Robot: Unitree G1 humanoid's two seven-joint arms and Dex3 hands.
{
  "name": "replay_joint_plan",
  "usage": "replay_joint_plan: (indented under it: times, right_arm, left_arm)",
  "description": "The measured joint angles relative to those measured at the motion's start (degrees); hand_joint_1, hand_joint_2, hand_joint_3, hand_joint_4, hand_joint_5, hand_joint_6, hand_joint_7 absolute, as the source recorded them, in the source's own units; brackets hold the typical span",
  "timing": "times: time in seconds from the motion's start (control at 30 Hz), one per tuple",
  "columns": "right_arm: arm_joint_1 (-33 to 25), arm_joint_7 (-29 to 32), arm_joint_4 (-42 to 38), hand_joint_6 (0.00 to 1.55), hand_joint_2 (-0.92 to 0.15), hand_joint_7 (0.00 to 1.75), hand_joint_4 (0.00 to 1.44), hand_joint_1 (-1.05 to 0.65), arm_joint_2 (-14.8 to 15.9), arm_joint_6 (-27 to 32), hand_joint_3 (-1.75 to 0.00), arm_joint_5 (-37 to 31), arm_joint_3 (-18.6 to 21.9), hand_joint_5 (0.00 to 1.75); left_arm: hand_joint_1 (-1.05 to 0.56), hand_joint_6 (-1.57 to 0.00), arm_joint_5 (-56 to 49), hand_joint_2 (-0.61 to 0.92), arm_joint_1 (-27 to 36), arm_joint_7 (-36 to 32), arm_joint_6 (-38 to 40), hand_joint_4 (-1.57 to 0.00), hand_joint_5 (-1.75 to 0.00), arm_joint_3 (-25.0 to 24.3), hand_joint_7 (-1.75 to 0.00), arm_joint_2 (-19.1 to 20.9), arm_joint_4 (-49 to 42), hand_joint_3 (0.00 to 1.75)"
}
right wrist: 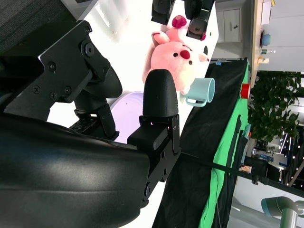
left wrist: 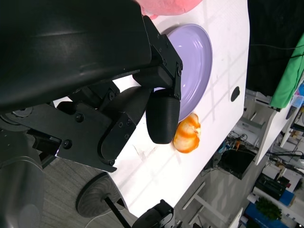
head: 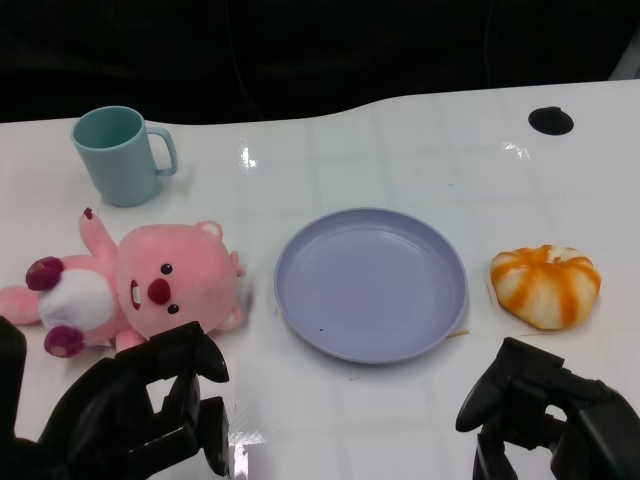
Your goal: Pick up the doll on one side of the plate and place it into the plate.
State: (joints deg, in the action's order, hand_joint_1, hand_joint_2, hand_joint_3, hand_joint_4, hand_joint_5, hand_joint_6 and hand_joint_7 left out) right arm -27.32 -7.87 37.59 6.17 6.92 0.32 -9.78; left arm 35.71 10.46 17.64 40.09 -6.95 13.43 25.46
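Nearest, at the lower left of the head view, I'm seeing my left hand (head: 150, 405) hanging just short of the doll, fingers nearly closed and loosely curved, holding nothing and not touching the toy as far as I can tell. In the left wrist view its fingers (left wrist: 164, 116) are sitting nearly closed over the white table (left wrist: 156, 171), nothing between them. At the lower right of the head view my right hand (head: 545, 410) is hovering low, fingers partly curled but apart, gripping nothing, clear of everything on the table (head: 400, 140). The right wrist view is showing a thick black fingertip (right wrist: 160, 92) sticking up free, nothing pinched.

Next out, mid-left of the head view, the pink doll (head: 140, 285) is lying on its back, head toward the plate, white belly and dark-red paws toward the left edge. It's lying just beside the plate's left rim, apart from it, not in it. I'm also catching the doll (right wrist: 175, 59) in the upper middle of the right wrist view.

Centre frame, the lavender plate (head: 300, 300) is sitting flat with nothing in it. Mid-right, an orange-and-white striped plush (head: 545, 285) is resting near the plate's right rim, apart from it.

Farthest, upper left, a teal mug (head: 118, 155) is standing upright, handle pointing right, beyond the doll. Upper right, a black round spot (head: 551, 120) is showing on the tabletop.
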Motion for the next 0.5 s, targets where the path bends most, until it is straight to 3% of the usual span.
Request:
replay_joint_plan:
  times: [0.5]
  right_arm:
    - [0.1,0.1,0.0,0.61,-0.41,1.56,0.73,0.08,0.0,0.0,-1.4,-0.2,0.0,1.75]
  left_arm:
    - [-0.06,-0.74,0.0,0.44,0.0,0.0,0.0,-0.89,-1.75,-0.2,-1.66,0.0,0.0,1.48]
